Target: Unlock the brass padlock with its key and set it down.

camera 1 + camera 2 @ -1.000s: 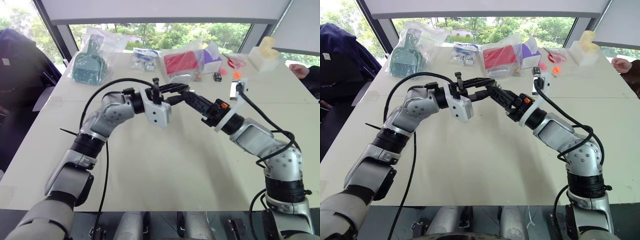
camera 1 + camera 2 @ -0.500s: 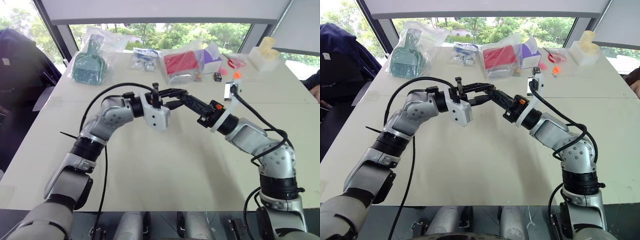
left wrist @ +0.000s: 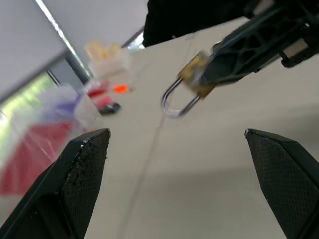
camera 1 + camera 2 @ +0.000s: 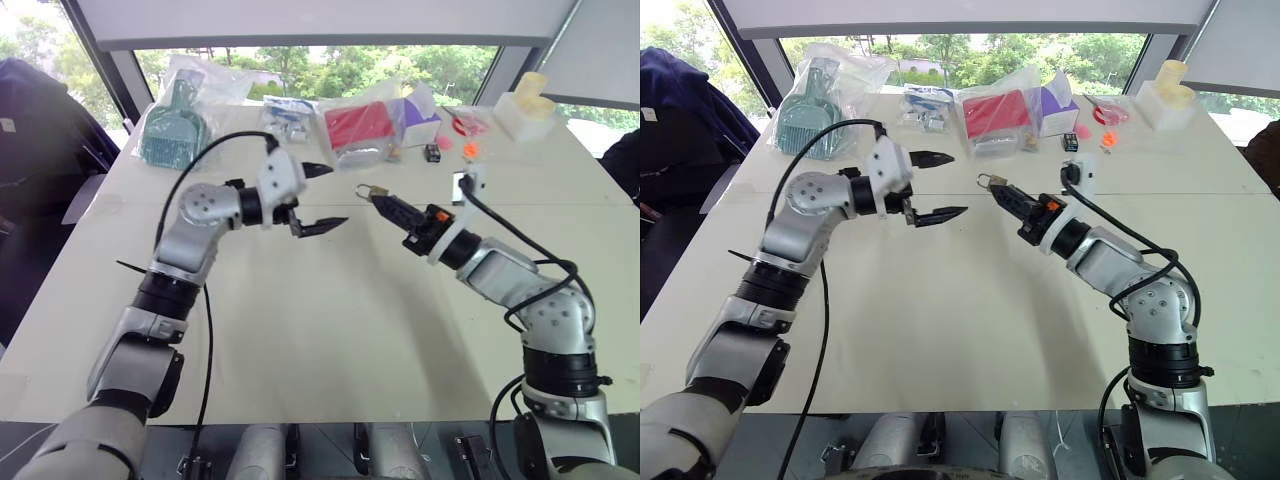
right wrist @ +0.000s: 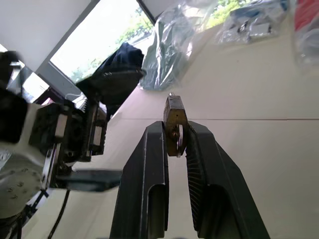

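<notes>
Padlock: the brass padlock (image 5: 175,119) is up in the air over the middle of the table (image 4: 330,330), nearer the far edge than the near edge. It touches nothing but the fingers that hold it.
Right pincer: the right gripper (image 4: 381,201) is clenched on the brass padlock. Its two black fingers pinch the yellow body from both sides.
Left pincer: the left gripper (image 4: 315,198) is wide open and holds nothing. One finger is high and one is low, with a big gap between.
Way to the padlock: the padlock sits straight in front of the open left gripper, near it but not touching.
Long way of the padlock: it pokes out past the right fingertips, in line with them. The silvery shackle (image 3: 175,100) hangs toward the left gripper.
Key: a silvery key sticks out of the padlock's bottom, between the right fingers.
Nearer arm: the right one, as it has the padlock.
Room to move: bare table lies under both grippers. The bags (image 4: 360,130) sit along the far edge, well apart.
Next, I think: take the padlock with the left gripper.
</notes>
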You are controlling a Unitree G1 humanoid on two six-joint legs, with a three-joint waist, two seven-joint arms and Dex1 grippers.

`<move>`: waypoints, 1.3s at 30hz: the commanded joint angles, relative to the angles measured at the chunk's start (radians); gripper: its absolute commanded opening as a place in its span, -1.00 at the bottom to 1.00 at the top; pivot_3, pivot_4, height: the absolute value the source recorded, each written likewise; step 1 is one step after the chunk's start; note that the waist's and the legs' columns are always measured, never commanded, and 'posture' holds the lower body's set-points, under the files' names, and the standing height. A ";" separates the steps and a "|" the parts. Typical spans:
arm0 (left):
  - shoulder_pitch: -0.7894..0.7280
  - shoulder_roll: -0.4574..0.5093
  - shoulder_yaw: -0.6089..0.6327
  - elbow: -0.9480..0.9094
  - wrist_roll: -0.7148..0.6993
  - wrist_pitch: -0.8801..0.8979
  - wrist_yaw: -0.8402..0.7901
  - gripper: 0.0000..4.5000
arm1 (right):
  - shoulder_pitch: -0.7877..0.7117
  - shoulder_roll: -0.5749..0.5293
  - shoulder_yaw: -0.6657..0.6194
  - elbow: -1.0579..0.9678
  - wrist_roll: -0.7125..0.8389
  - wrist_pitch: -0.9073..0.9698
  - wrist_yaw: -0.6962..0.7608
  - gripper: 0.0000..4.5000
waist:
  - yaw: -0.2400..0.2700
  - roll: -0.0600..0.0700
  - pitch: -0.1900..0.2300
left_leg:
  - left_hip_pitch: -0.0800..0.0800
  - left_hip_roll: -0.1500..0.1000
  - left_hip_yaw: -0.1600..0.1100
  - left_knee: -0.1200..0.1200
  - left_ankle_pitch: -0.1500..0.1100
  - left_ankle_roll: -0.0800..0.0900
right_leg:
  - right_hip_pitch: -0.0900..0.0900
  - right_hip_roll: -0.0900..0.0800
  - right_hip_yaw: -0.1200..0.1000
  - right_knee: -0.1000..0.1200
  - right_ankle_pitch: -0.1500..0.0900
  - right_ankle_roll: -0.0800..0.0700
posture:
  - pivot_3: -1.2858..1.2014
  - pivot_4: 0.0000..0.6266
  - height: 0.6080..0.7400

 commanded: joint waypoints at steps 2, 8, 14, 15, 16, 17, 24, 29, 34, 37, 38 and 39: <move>-0.083 -0.062 0.062 0.076 -0.016 0.004 0.040 0.99 | -0.010 -0.008 -0.029 -0.047 0.010 0.007 0.031 -0.97 | 0.007 0.000 0.000 | 0.000 0.000 0.000 0.000 0.000 0.000 | 0.000 0.000 0.000 0.000 0.000 0.000 | 0.03 -0.52 1.00; -0.134 -0.130 0.072 0.174 0.014 -0.055 0.047 0.99 | -0.005 0.005 -0.029 -0.081 0.023 0.018 0.028 -0.97 | 0.006 0.000 0.000 | 0.000 -0.001 0.000 0.000 0.000 0.000 | 0.001 0.000 0.000 -0.001 0.000 0.000 | 0.03 -0.52 1.00; -0.159 -0.158 0.067 0.230 0.037 -0.108 0.020 0.99 | 0.001 0.017 -0.024 -0.109 0.035 0.025 0.022 -0.97 | 0.007 0.000 0.000 | 0.000 0.000 0.000 0.000 0.000 0.000 | 0.000 0.000 0.000 0.000 0.000 0.000 | 0.03 -0.52 1.00; -0.161 -0.161 0.066 0.241 0.044 -0.119 0.020 0.99 | 0.003 0.019 -0.024 -0.114 0.038 0.026 0.022 -0.97 | 0.008 0.000 0.000 | 0.000 0.000 0.000 0.000 0.000 0.000 | 0.000 0.000 0.000 0.000 0.000 0.000 | 0.03 -0.52 1.00; -0.164 -0.164 0.068 0.251 0.049 -0.126 0.022 0.99 | 0.005 0.021 -0.022 -0.119 0.042 0.027 0.022 -0.97 | 0.008 0.000 0.000 | 0.000 0.000 0.000 0.000 0.000 0.000 | 0.000 0.000 0.000 0.000 0.000 0.000 | 0.03 -0.52 1.00; -0.168 -0.166 0.069 0.261 0.053 -0.134 0.022 0.99 | 0.007 0.023 -0.021 -0.123 0.045 0.029 0.021 -0.97 | 0.008 0.000 0.000 | 0.000 0.000 0.000 0.000 0.000 0.000 | 0.000 0.000 0.000 0.000 0.000 0.000 | 0.03 -0.52 1.00; -0.208 -0.193 0.075 0.330 0.084 -0.204 0.041 0.99 | 0.036 0.046 0.004 -0.156 0.068 0.045 0.010 -0.97 | 0.007 0.000 0.000 | 0.000 0.000 0.000 0.000 0.000 0.000 | 0.000 -0.001 0.000 0.000 0.000 0.000 | 0.03 -0.52 1.00; -0.210 -0.202 0.081 0.345 0.091 -0.228 0.045 0.99 | 0.049 0.058 0.012 -0.163 0.072 0.045 -0.010 -0.97 | 0.007 0.000 0.000 | 0.000 0.000 -0.001 0.000 0.000 0.000 | 0.000 -0.001 0.000 0.000 0.000 0.000 | 0.03 -0.52 1.00; -0.152 -0.146 0.063 0.336 0.114 -0.192 0.011 0.99 | 0.056 0.054 -0.020 -0.135 0.103 0.043 -0.053 -0.97 | 0.006 0.000 0.000 | 0.000 0.000 -0.001 0.000 0.000 0.000 | 0.000 -0.001 0.000 0.000 0.000 0.000 | 0.03 -0.52 1.00; -0.077 -0.081 0.047 0.286 0.115 -0.115 -0.045 0.99 | 0.065 0.033 -0.039 -0.084 0.146 0.073 -0.099 -0.97 | -0.002 0.000 0.000 | 0.000 0.000 0.000 -0.001 0.000 0.000 | 0.000 -0.001 0.000 0.000 0.000 0.000 | 0.03 -0.52 1.00; -0.036 -0.056 0.050 0.226 0.091 -0.061 -0.074 0.99 | 0.071 0.016 -0.039 -0.056 0.167 0.103 -0.112 -0.97 | -0.004 0.000 0.000 | 0.000 0.000 0.000 -0.001 0.000 0.000 | -0.001 -0.001 0.000 0.000 0.000 0.000 | 0.03 -0.52 1.00; 0.000 -0.035 0.056 0.164 0.062 0.000 -0.096 0.99 | 0.076 0.000 -0.038 -0.031 0.183 0.132 -0.119 -0.97 | -0.010 0.000 0.000 | 0.000 0.000 -0.001 -0.001 0.000 0.000 | -0.001 -0.001 0.000 0.000 0.000 0.000 | 0.03 -0.52 1.00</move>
